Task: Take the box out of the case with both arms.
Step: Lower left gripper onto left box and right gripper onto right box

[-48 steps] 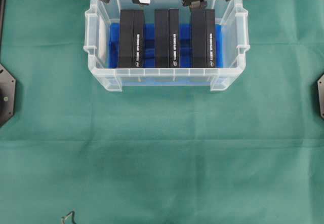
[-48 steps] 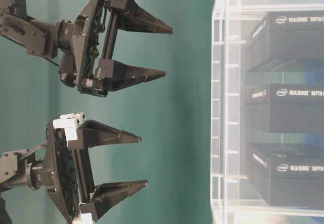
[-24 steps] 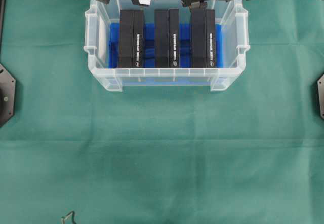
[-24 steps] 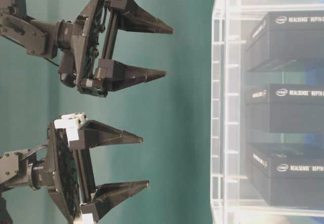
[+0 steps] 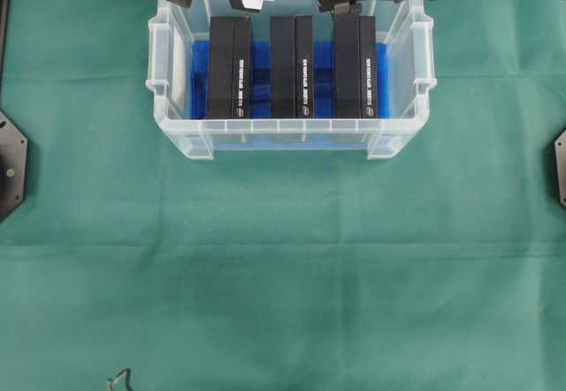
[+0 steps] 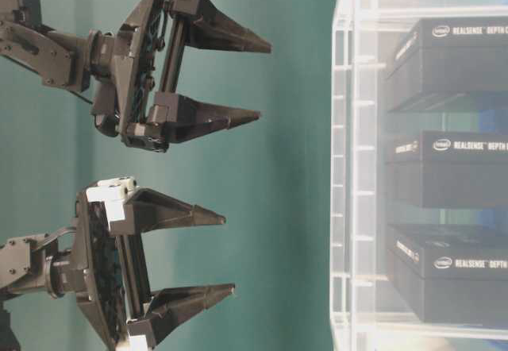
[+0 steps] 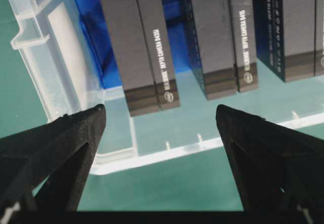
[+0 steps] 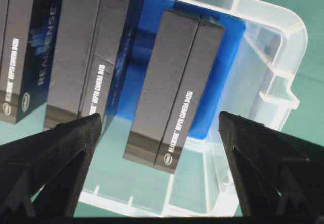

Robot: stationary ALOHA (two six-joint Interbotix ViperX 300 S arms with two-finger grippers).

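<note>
Green cloth (image 5: 283, 276) covers the table, slightly wrinkled, matte. Near its far edge sits the case (image 5: 290, 134), a clear plastic rectangular tub with a ribbed rim and side handles, its bottom lined with a blue sheet (image 5: 262, 62). Three boxes stand inside, side by side on edge with gaps between: left box (image 5: 229, 66), middle box (image 5: 292, 65), right box (image 5: 355, 65). All are matte black cardboard, slab-shaped, with small white print along one side; the table-level view reads "RealSense Depth" on them. Two grippers hang at the far rim, apart from the boxes. The left gripper (image 6: 181, 257), with white parts, has its jaws spread wide and nothing between them; its black tapered fingers (image 7: 55, 148) frame the left box from above. The right gripper (image 6: 218, 77), all black, is likewise spread wide and holding nothing, over the right box. A small dark wire-like thing (image 5: 119, 379) lies at the near cloth edge, too small to identify.
</note>
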